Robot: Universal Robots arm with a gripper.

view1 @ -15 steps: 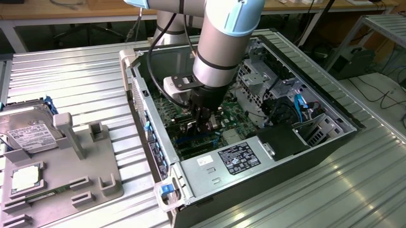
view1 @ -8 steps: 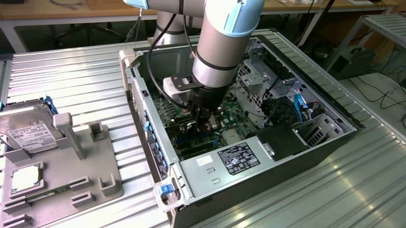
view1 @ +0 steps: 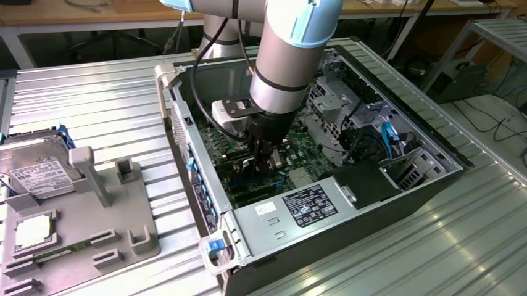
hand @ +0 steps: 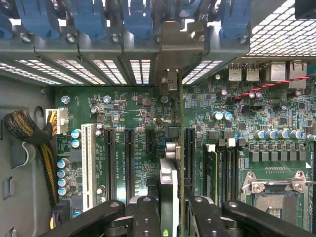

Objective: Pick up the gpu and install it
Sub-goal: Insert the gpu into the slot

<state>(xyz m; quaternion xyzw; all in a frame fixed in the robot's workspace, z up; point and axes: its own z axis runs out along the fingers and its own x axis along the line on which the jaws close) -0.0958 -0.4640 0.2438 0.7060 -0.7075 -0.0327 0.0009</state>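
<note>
1. Exterior view, left: grey parts holder (view1: 107, 203) with hard drive (view1: 37, 166) on the metal table (view1: 107, 92).
2. Centre: open computer case (view1: 411, 111); arm reaches down inside.
3. Gripper (hand: 170, 207) pinches the gpu (hand: 168, 182), held edge-on just above the motherboard (hand: 128, 118), among its expansion slots.
4. Right: empty CPU socket (hand: 276, 197).

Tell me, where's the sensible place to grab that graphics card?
By its top edge, from straight above. The gpu stands on edge over the motherboard slots, and the gripper pinches its thin flat faces there.
</note>
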